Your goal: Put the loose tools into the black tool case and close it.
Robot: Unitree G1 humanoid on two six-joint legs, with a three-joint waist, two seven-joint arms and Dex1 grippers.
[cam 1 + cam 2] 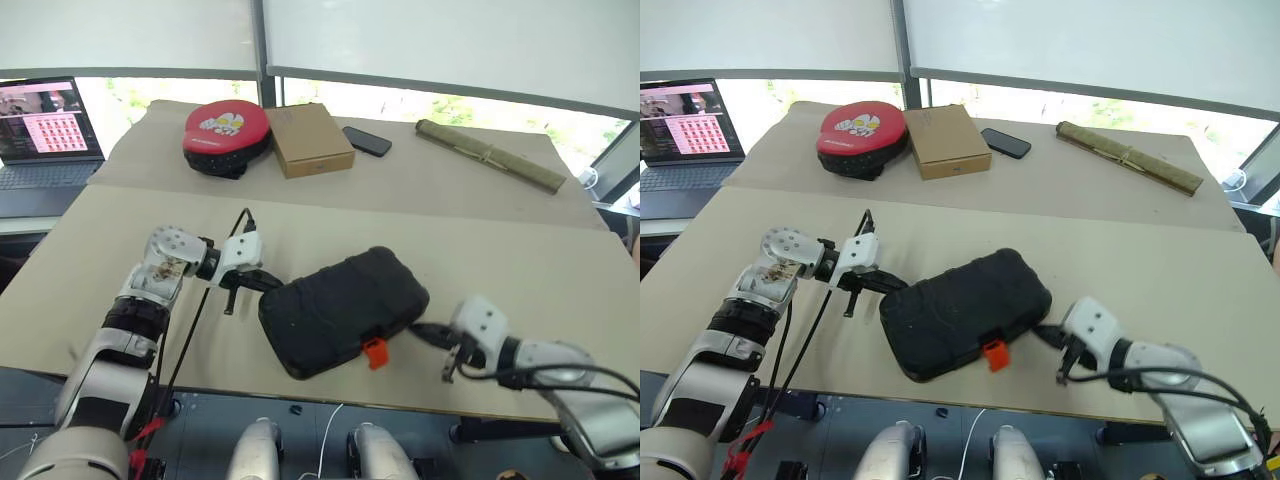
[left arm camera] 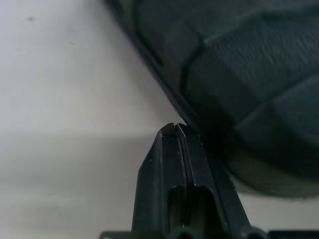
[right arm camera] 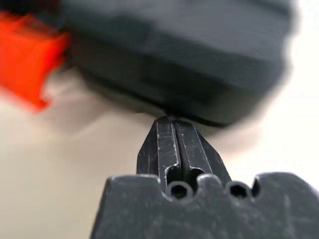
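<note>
The black tool case (image 1: 342,308) lies with its lid down on the tan table, its small orange latch (image 1: 374,352) on the near edge. My left gripper (image 1: 268,283) is shut with nothing in it, its tips against the case's left corner (image 2: 199,129). My right gripper (image 1: 425,331) is also shut and empty, its tips at the case's near right edge (image 3: 199,94), right of the latch (image 3: 27,64). The loose tools are out of view.
At the back of the table stand a round red-and-black pad (image 1: 226,135), a brown cardboard box (image 1: 311,139), a black phone (image 1: 367,141) and a long olive rolled bundle (image 1: 489,154). A laptop (image 1: 40,135) sits off the table at the far left.
</note>
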